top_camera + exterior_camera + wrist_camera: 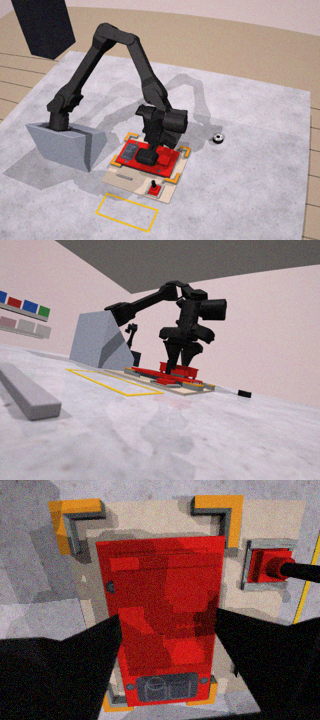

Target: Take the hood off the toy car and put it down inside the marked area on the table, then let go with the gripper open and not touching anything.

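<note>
One grey table (232, 108) carries everything. On it stands one black arm (85, 64), rising from one pale blue-grey wedge-shaped pedestal (59, 147) and bending down over the middle of the table. One dark block (42, 25) hangs at the upper left corner of the top view, and one grey bar (28, 392) lies on the table close to the exterior camera.

One beige base board (121, 178) lies in front of the pedestal. On it sit four orange corner brackets, one of them (172, 178) at the near right corner, framing one red toy car (124, 152) that lies flat between them. Just beside the board, on the side away from the arm, one yellow outlined rectangle, the marked area (126, 207), is drawn on the table. It has nothing in it.

Smaller things: one red block with a black lever (154, 190) in a grey socket at the board's edge, one thin grey strip (124, 176) on the board, and one small black and silver ring (218, 138) well apart to the side.

The gripper (167, 630) is down over the car, its two black fingers pressed against the two long sides of the red hood (165, 595). They stand fairly wide, closed on the hood's width. The hood is on the car, inside the brackets, not in the marked area.
</note>
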